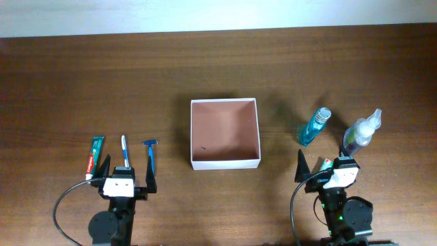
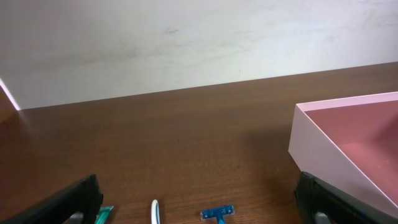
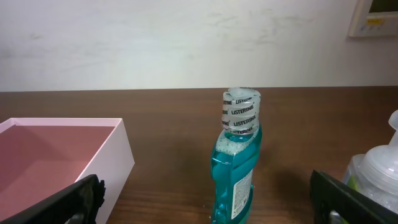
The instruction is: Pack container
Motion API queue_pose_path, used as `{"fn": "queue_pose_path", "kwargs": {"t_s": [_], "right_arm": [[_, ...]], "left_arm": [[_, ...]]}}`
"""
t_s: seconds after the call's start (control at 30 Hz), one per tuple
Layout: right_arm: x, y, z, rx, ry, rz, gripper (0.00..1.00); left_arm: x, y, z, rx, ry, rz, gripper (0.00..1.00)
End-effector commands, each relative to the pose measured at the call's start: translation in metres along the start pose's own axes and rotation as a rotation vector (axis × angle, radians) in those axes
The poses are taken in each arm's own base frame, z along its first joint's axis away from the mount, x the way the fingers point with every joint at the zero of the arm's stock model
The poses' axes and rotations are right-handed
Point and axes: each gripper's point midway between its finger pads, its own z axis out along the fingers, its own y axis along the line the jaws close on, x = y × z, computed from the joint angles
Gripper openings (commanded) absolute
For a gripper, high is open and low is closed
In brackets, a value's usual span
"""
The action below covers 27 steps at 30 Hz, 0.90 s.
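You have a dark wooden table (image 1: 68, 82), smooth, with the grain showing under a faint sheen. The container (image 1: 225, 162) has thin matt walls like white card and a dull reddish-brown floor. The mouthwash bottle (image 1: 314, 128) is clear, glossy teal plastic with printed film over its cap. The spray bottle (image 1: 360, 133) is cloudy plastic. The razor (image 1: 150, 156) looks like blue plastic. The wall (image 2: 186, 43) is matt white and faintly scuffed.

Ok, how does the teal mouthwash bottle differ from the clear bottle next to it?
The mouthwash bottle holds teal liquid; the clear bottle looks pale with darker contents. The mouthwash bottle has a cap wrapped in a printed Listerine seal; the clear bottle has a whitish nozzle top. The mouthwash bottle stands nearer the container; the clear bottle is farther right. Both stand right of the container, not yet packed.
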Motion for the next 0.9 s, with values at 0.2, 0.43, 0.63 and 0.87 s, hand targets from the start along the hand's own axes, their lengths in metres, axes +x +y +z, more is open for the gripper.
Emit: {"fn": "queue_pose_path", "kwargs": {"t_s": [0.2, 0.43, 0.63, 0.87], "right_arm": [[0.003, -0.001, 0.0, 0.001, 0.007, -0.006, 0.98], [0.003, 0.0, 0.0, -0.004, 0.007, -0.006, 0.98], [0.003, 0.002, 0.0, -0.015, 0.008, 0.011, 0.98], [0.001, 0.003, -0.002, -0.015, 0.039, 0.066, 0.98]], "left_arm": [[0.002, 0.0, 0.0, -0.003, 0.002, -0.012, 0.99], [0.002, 0.0, 0.0, -0.003, 0.003, -0.012, 0.99], [0.003, 0.0, 0.0, -0.003, 0.003, -0.044, 0.99], [-0.015, 0.0, -0.005, 0.008, -0.011, -0.124, 0.99]]}}
